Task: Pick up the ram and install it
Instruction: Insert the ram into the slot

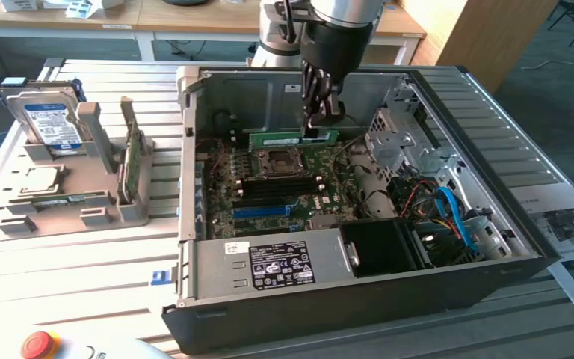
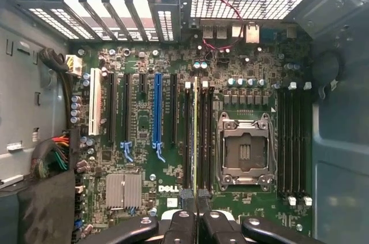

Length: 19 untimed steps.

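Foreground first: the power supply (image 1: 267,265) lies along the near wall of the open computer case (image 1: 182,149), which rests on the slatted bench (image 1: 78,262). Past it is the motherboard (image 1: 229,196), with its empty CPU socket (image 1: 277,158). Over the board hangs the gripper (image 1: 317,133), clamped on the ram (image 1: 287,138). It holds the stick level and on edge by its upper side. In the wrist view the ram (image 2: 196,134) shows edge-on as one thin pale line running out from between the gripper (image 2: 196,224) fingers. That line lies along the black memory slots (image 2: 206,140) just beside the CPU socket (image 2: 245,151), and the long blue expansion slot (image 2: 157,111) lies on the far side of them. Whether the lower edge touches a slot yet I cannot tell. The seating probably depends on alignment, so the stick should stay upright and parallel to one slot, not straddle two neighbours. Its notch should sit over the slot's key (the end latches need to be open). The push should be straight down and even at both ends, because a tilted stick could jam or flex the board.
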Each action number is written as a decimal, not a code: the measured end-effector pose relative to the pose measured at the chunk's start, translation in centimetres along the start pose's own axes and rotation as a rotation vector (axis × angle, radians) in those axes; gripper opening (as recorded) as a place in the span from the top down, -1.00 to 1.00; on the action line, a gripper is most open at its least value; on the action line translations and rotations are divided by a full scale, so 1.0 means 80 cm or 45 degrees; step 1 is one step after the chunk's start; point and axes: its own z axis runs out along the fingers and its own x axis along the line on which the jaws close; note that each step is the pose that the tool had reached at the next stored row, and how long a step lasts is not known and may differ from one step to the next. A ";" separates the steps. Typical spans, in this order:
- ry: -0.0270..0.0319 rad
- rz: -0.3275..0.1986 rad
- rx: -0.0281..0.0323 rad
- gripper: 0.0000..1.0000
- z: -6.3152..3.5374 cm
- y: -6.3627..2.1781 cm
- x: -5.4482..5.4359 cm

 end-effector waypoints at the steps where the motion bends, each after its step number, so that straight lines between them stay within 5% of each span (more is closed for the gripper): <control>1: 0.0001 0.000 -0.0001 0.76 0.001 0.000 0.000; 19: -0.0001 0.000 -0.0001 0.76 0.021 0.007 0.000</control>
